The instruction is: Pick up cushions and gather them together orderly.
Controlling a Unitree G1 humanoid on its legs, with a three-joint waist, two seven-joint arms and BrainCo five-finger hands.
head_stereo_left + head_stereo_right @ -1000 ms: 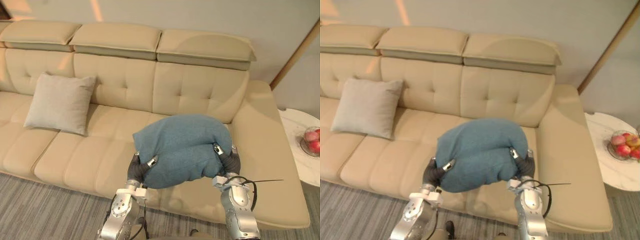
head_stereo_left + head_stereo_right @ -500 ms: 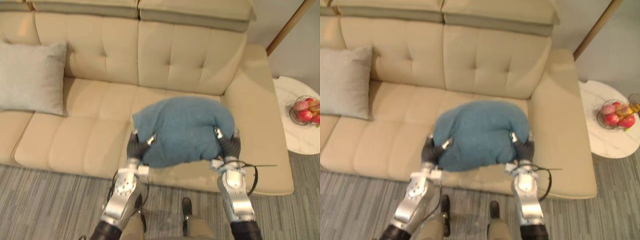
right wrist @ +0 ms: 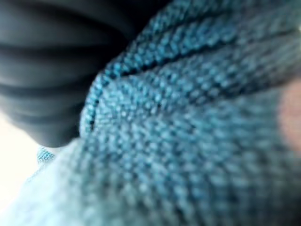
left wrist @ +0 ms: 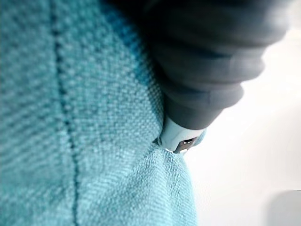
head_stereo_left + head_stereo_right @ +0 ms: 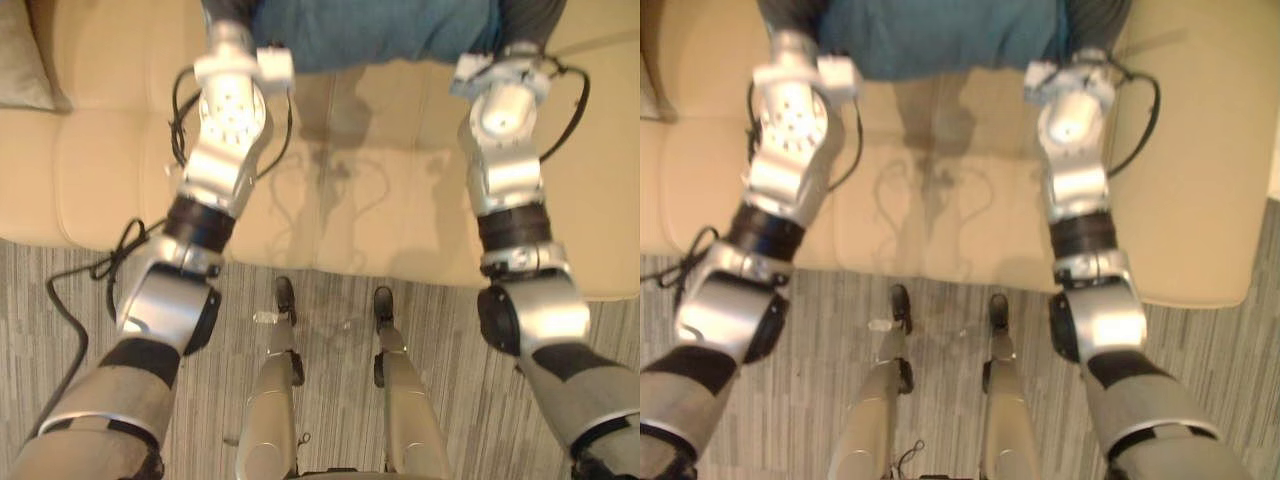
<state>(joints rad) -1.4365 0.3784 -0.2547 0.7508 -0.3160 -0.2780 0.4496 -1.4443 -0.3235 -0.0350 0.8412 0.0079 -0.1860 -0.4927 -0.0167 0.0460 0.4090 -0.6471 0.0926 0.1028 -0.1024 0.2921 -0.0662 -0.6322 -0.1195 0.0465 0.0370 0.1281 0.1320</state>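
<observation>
A blue cushion (image 5: pixel 375 30) hangs at the top edge of the eye views, held between my two hands above the beige sofa seat (image 5: pixel 370 190). My left hand (image 5: pixel 228 12) clamps its left side and my right hand (image 5: pixel 530 15) its right side. The left wrist view has the cushion's teal weave (image 4: pixel 70 117) pressed against the dark cover, with a silver fingertip (image 4: pixel 181 139) dug into the cloth. The same blue fabric (image 3: pixel 188 141) bulges against my right hand's cover. A grey cushion (image 5: pixel 22 55) leans on the sofa at the far left.
The sofa's front edge runs across the middle of the eye views, with grey striped carpet (image 5: pixel 440 330) below it. The seat stretches out to either side of my arms.
The camera has tipped sharply downward, so the sofa back and side table have left the picture. The blue cushion stays held between both hands.
</observation>
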